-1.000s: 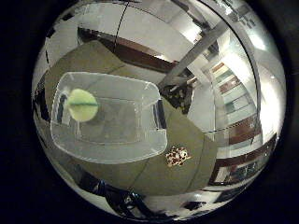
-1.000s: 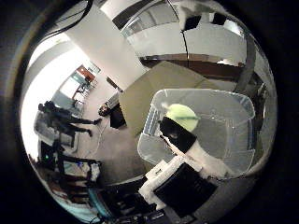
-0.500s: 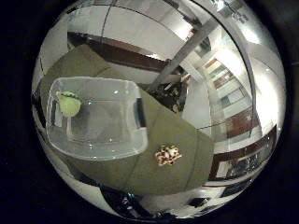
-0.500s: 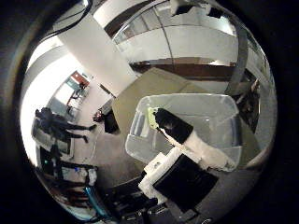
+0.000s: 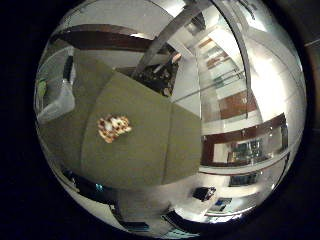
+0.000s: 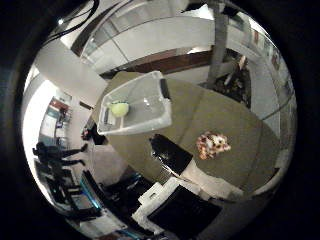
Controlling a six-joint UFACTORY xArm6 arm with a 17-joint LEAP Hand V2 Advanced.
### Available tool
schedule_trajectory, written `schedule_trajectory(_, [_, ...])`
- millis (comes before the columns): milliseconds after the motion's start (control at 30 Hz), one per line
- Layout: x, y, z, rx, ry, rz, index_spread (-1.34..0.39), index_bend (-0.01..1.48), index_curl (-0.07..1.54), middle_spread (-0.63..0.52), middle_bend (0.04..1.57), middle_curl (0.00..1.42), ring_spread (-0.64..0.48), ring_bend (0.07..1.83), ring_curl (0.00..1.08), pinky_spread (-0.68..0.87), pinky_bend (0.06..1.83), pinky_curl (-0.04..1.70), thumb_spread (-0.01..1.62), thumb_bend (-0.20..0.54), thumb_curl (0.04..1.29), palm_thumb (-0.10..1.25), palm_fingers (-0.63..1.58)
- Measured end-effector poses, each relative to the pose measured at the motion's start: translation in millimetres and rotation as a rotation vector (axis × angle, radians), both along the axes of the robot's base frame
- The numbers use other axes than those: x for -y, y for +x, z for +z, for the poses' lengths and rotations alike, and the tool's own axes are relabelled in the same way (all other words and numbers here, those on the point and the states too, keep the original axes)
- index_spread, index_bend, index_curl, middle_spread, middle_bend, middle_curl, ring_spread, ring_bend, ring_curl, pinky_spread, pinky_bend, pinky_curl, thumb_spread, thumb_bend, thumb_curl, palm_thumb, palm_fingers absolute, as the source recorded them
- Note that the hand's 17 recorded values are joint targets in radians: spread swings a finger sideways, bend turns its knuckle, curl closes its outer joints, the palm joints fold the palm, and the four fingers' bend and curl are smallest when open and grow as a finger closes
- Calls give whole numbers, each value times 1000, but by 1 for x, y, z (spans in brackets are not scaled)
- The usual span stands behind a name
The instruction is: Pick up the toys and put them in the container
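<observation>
Two toys are in sight. One is a yellow-green ball (image 6: 119,109), roundish with a dark green band across it, lying inside the clear plastic container (image 6: 150,117) near one end of the olive bench (image 6: 240,125). The other is a small plush toy (image 6: 212,144), patched in orange, brown and white, lying out on the bare bench, well apart from the container. The hand (image 6: 185,172) holds nothing; whether its fingers are straight or curled I cannot tell.
</observation>
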State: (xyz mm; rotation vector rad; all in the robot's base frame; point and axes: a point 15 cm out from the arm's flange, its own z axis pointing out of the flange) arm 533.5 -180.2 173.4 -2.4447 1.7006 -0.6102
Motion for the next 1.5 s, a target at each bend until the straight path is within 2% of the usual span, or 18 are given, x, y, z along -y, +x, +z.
schedule_trajectory(133, [26,-10,-42,-64,-7,19,-403,173,323,-43,236,345,54,386,226,359,564,41,1080,-23,281,429,306])
schedule_trajectory(433, [33,3,-121,-104,-13,70,-400,171,312,-49,194,341,90,342,222,342,582,19,1077,-24,278,427,237])
schedule_trajectory(967, [48,82,-187,-119,-69,158,-411,169,301,-10,197,327,152,290,233,340,546,38,1032,-26,286,448,148])
schedule_trajectory(1233, [60,86,-223,-209,-74,174,-382,181,303,52,193,324,170,252,235,350,509,54,981,-44,266,292,118])
schedule_trajectory(1500, [81,69,-261,-351,-165,174,-373,189,332,96,181,303,186,188,227,358,455,78,914,-38,268,176,78])
